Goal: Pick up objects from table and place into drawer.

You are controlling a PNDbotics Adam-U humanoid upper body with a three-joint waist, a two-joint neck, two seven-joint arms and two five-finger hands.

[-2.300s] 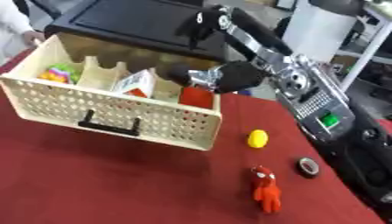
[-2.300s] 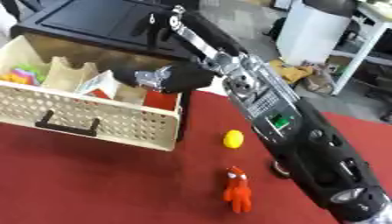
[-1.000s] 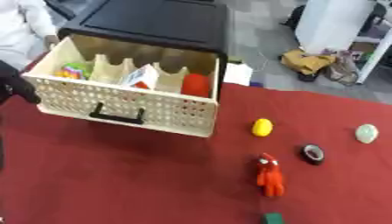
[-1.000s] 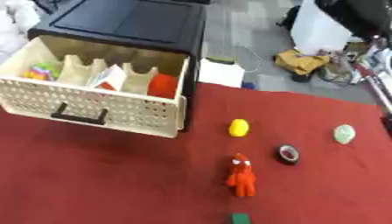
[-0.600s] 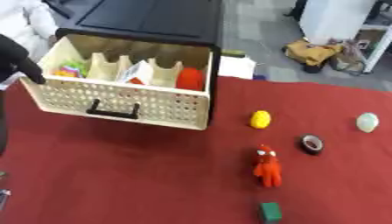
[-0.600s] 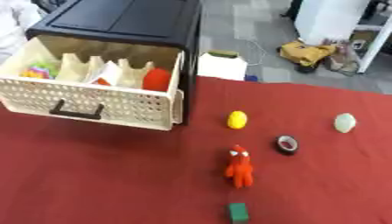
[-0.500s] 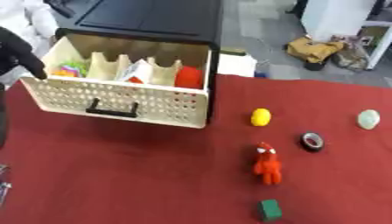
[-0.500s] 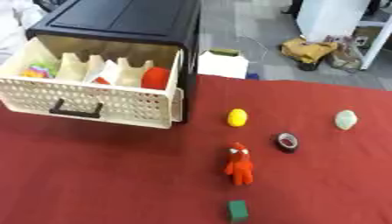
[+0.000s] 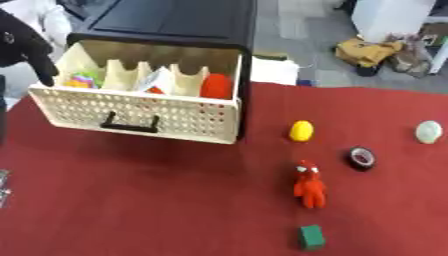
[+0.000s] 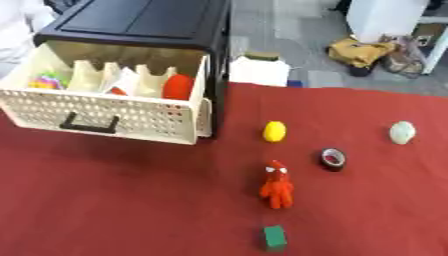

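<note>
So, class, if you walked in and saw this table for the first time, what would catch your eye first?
The cream drawer, pulled open at the table's left, with a red thing in its rightmost compartment. Then the red figure lying on the dark red cloth, a yellow thing just beyond it.

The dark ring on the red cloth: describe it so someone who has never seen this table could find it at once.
Start at the open cream drawer and go right across the red cloth, past the yellow ball. The ring lies flat between the red figure and the pale ball. It alone is black, with a hole in its middle.
</note>
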